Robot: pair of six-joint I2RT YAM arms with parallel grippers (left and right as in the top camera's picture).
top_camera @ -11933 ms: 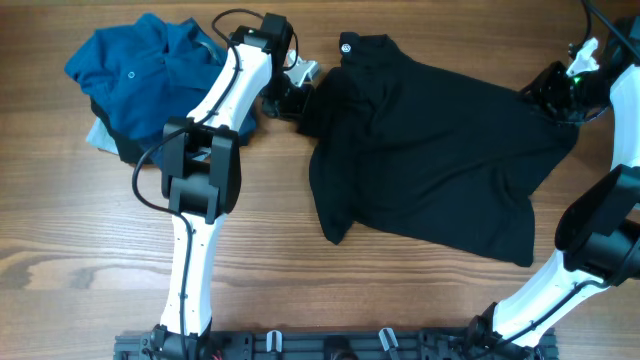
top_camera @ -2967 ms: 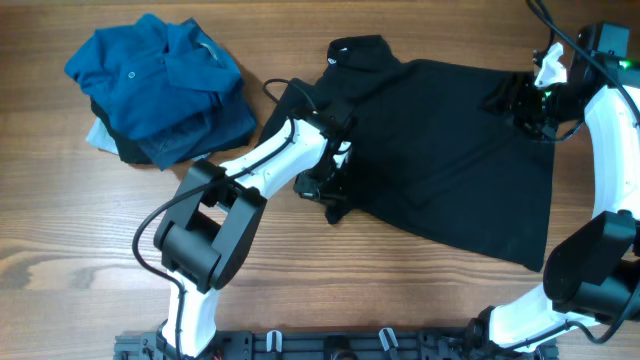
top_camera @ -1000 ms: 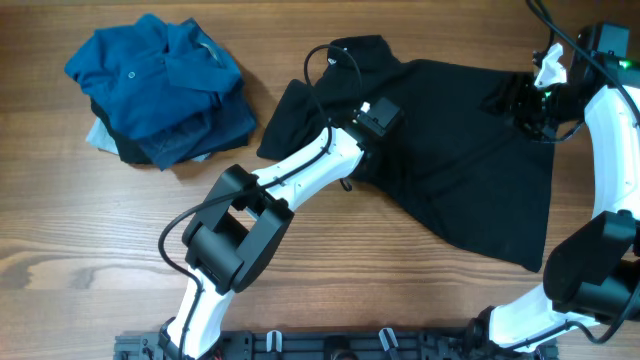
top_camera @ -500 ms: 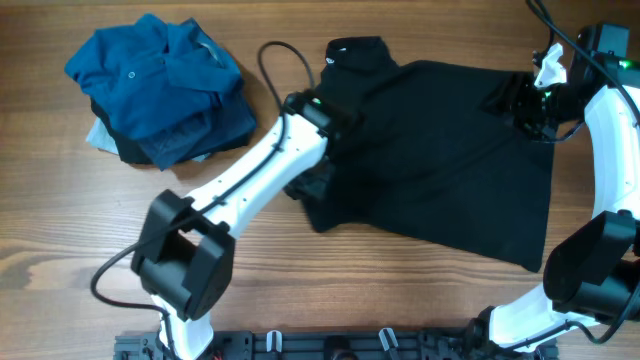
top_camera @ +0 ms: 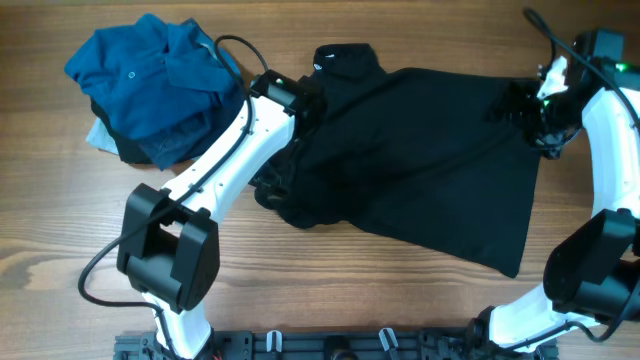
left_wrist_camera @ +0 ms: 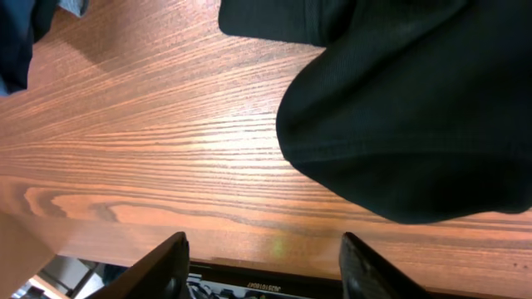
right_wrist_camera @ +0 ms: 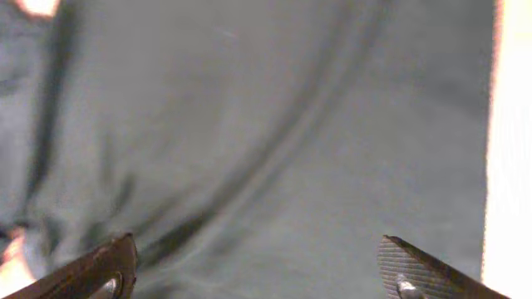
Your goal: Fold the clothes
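Observation:
The black shirt (top_camera: 420, 170) lies spread across the middle and right of the table, collar (top_camera: 340, 55) end to the left, its left part bunched into folds (top_camera: 285, 195). My left gripper (top_camera: 305, 105) hovers at the shirt's left shoulder. In the left wrist view it (left_wrist_camera: 264, 241) is open over bare wood, with a lobe of black cloth (left_wrist_camera: 416, 116) to its upper right and nothing between the fingers. My right gripper (top_camera: 522, 105) is over the shirt's far right corner. In the right wrist view it (right_wrist_camera: 256, 245) stands wide open, blurred dark cloth (right_wrist_camera: 274, 124) filling the space behind.
A pile of other clothes sits at the back left: a teal-blue polo (top_camera: 150, 75) on top, a dark garment (top_camera: 125, 150) and a light-blue one (top_camera: 98, 135) under it. The left arm (top_camera: 215, 175) crosses the table between the pile and the shirt. The table's front edge shows (left_wrist_camera: 266, 270).
The left arm swung left, pulling the shirt's left side with it, then its jaws opened and let the cloth go. The right gripper opened wider. The whole shirt shifted left.

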